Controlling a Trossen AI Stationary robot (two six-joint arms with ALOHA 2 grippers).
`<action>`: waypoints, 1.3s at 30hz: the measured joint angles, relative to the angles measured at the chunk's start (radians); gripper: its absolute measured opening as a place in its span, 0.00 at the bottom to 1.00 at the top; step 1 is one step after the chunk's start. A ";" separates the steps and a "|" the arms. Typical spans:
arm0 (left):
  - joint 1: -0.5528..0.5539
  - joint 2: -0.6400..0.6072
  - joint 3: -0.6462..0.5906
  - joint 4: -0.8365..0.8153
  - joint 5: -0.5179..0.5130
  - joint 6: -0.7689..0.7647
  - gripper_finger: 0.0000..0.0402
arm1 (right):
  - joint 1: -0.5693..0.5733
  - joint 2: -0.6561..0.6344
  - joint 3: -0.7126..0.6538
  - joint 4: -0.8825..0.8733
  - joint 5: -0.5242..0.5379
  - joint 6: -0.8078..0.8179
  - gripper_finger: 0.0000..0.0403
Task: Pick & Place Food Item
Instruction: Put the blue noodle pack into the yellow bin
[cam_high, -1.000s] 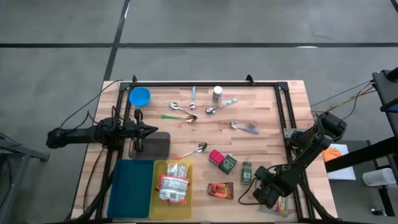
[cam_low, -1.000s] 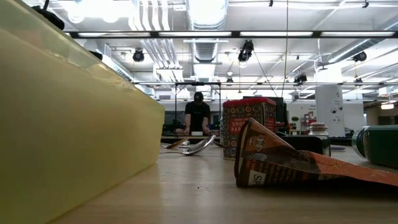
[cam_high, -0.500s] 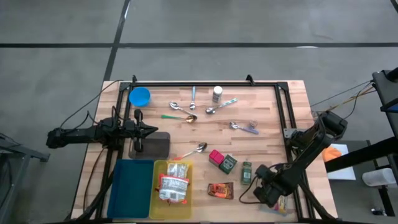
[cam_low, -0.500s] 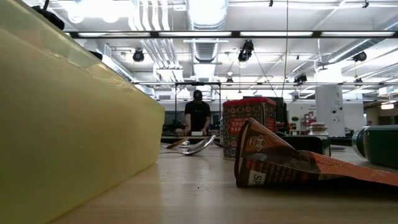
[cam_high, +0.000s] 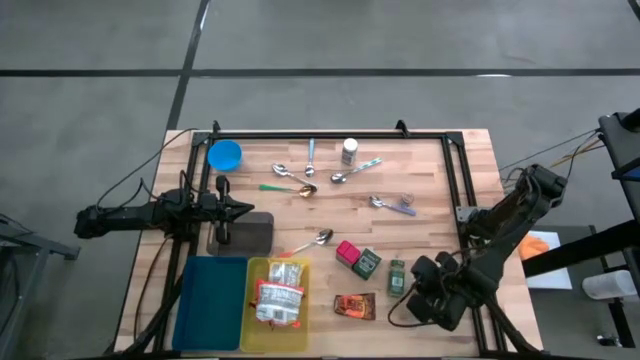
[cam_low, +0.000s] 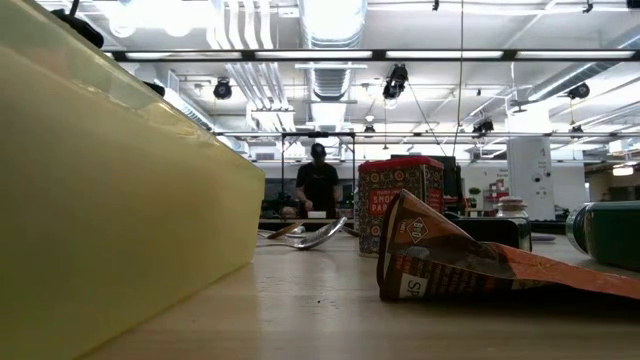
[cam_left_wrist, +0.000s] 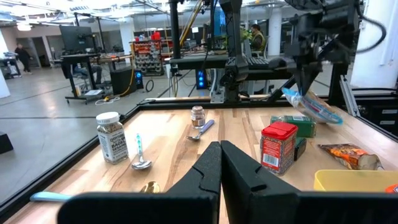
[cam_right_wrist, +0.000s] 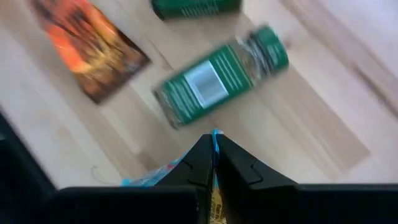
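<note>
Blue-edged snack packet (cam_right_wrist: 163, 175) pinched in right hand (cam_right_wrist: 213, 144).

I see even, bright overhead light with soft shadows. Ceiling lights (cam_low: 330, 15) glare in my low view, and the near yellow bin (cam_low: 110, 200) is out of focus. The green bottle (cam_right_wrist: 221, 76) smears with blur.

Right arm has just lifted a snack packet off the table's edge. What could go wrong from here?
1. The right gripper pinches only a thin edge of the snack packet, which hangs loosely below; it could slip out in transit.
2. The green jar and orange packet lie right beneath the gripper; a low sweep toward the yellow bin might knock them.
3. The yellow bin already holds packets, so the new one may land on its rim.
</note>
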 joint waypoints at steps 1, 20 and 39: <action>0.000 0.000 0.000 0.000 0.000 0.000 0.03 | 0.003 -0.012 0.002 0.002 0.014 -0.007 0.03; 0.000 0.000 0.000 0.000 0.000 0.000 0.03 | 0.027 0.011 -0.030 0.054 0.027 0.017 0.02; 0.000 0.000 0.000 0.000 0.000 0.000 0.03 | 0.116 -0.127 -0.372 0.592 0.232 0.264 0.02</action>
